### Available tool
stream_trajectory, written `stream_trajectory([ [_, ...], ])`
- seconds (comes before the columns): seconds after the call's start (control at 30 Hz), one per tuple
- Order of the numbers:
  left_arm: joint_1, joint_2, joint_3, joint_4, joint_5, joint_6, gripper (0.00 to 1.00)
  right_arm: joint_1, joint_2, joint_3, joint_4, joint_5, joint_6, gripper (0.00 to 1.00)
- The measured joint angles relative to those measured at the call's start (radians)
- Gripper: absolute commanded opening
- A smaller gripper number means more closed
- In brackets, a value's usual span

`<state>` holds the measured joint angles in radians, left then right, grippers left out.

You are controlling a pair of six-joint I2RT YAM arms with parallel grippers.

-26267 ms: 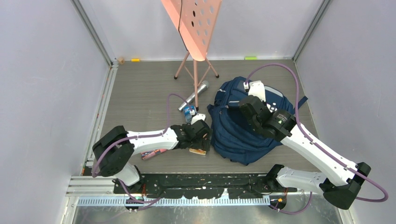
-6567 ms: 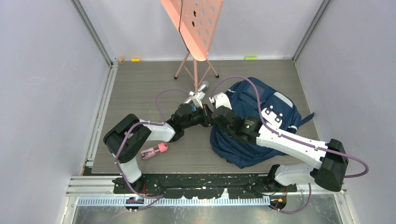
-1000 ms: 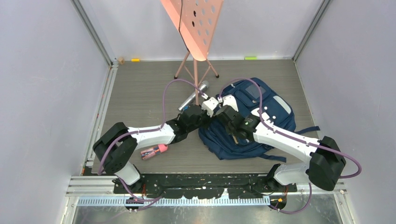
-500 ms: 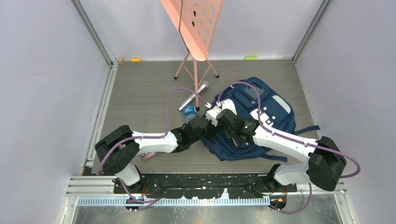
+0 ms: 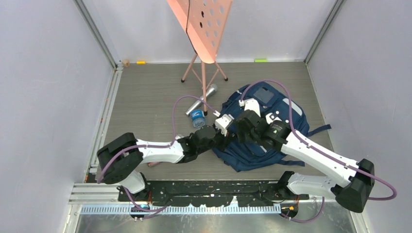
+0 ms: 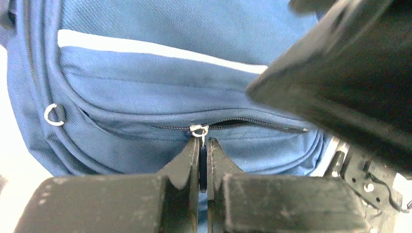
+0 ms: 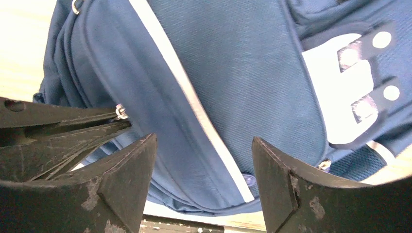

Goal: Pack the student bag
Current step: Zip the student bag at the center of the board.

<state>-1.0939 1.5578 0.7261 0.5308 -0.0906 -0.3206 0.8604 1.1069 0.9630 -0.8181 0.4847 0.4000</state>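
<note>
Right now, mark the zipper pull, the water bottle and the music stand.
zipper pull point(image 6: 199, 130), left wrist view, its metal tab.
water bottle point(image 5: 197, 118), top external view, blue label.
music stand point(image 5: 203, 22), top external view, perforated pink desk.

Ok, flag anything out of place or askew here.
Nothing spilled or damaged. A silver cylinder and a water bottle lie loose by the feet of the pink stand, outside the student bag, whose zip is only partly open.

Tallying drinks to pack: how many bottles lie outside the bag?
1: a blue-labelled bottle by the stand leg. More may be hidden.
</note>
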Motion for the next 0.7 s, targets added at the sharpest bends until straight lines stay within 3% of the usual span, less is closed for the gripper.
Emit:
stream_trajectory([
  [0.13,-0.003,0.023,0.000,-0.040,0.007,-0.017,0.00,-0.033,-0.048,0.017,-0.050,0.050,0.060,0.80],
  [0.27,0.007,0.035,0.000,-0.056,0.014,-0.048,0.00,-0.104,-0.116,0.017,-0.075,0.063,0.095,0.89],
  [0.5,0.024,0.035,-0.005,-0.053,0.038,-0.066,0.00,-0.367,-0.136,0.013,-0.133,0.058,0.163,0.84],
  [0.7,0.032,0.035,-0.005,-0.055,0.062,-0.063,0.00,-0.560,-0.154,-0.053,-0.124,-0.058,0.195,0.81],
])
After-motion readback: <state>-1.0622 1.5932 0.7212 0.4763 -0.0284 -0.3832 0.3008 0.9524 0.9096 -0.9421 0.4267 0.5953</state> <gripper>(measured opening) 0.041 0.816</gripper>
